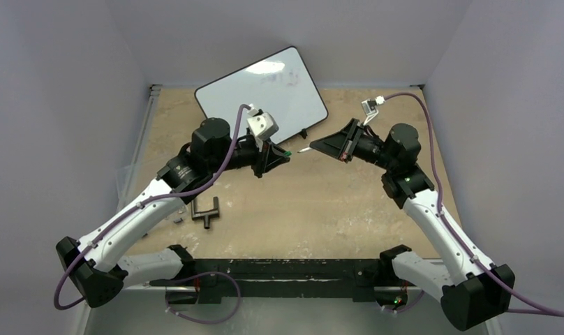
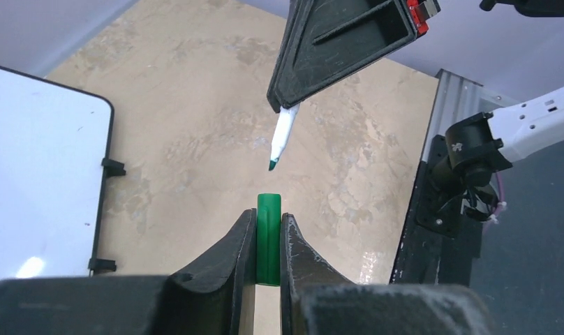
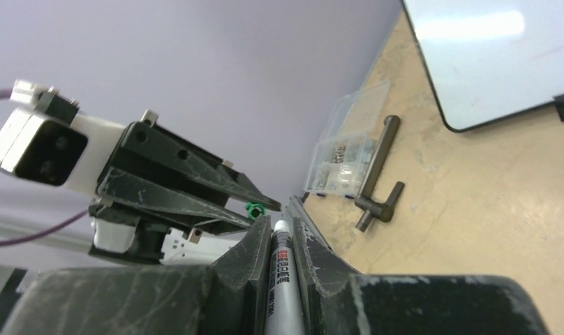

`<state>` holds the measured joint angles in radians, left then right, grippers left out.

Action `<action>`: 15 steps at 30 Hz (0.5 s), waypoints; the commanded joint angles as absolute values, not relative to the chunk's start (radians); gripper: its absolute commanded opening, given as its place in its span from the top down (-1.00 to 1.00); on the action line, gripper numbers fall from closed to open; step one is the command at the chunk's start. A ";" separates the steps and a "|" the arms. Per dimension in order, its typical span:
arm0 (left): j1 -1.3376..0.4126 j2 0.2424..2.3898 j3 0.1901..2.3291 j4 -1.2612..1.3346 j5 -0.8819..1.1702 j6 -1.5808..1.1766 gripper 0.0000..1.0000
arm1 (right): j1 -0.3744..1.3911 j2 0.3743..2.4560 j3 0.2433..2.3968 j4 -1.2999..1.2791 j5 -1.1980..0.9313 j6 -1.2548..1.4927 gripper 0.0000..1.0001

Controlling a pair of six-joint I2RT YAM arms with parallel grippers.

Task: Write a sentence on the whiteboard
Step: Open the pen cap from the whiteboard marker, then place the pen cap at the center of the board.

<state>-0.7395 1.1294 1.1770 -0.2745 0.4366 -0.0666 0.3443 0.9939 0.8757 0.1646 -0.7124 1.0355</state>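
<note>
Over mid-table, with the left gripper [image 1: 285,155] pinched tight on the green cap [image 2: 269,237] and the right gripper [image 1: 315,147] clamped on the marker [image 2: 283,136], bare tip just short of the cap: draw the two apart first, cap parked low and aside. Then carry the tip up the table to the board [image 1: 262,94], set askew at the back, just left of centre, no lettering to be made out. Land lightly near its top left corner; leave room for further lines.
</note>
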 commanded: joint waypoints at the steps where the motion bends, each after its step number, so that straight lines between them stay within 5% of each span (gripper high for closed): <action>1: -0.736 1.084 1.154 -0.214 0.346 -0.034 1.00 | 0.312 0.997 0.902 0.069 -0.667 1.049 1.00; 15: -0.735 1.052 0.853 -0.144 0.157 -0.252 1.00 | 0.282 0.908 0.867 -0.084 -0.417 0.835 1.00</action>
<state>-0.7395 1.0691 0.9455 -0.2146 0.2306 -0.1459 0.2852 0.9390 0.8989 -0.1013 -0.4862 0.8986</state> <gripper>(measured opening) 0.104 0.112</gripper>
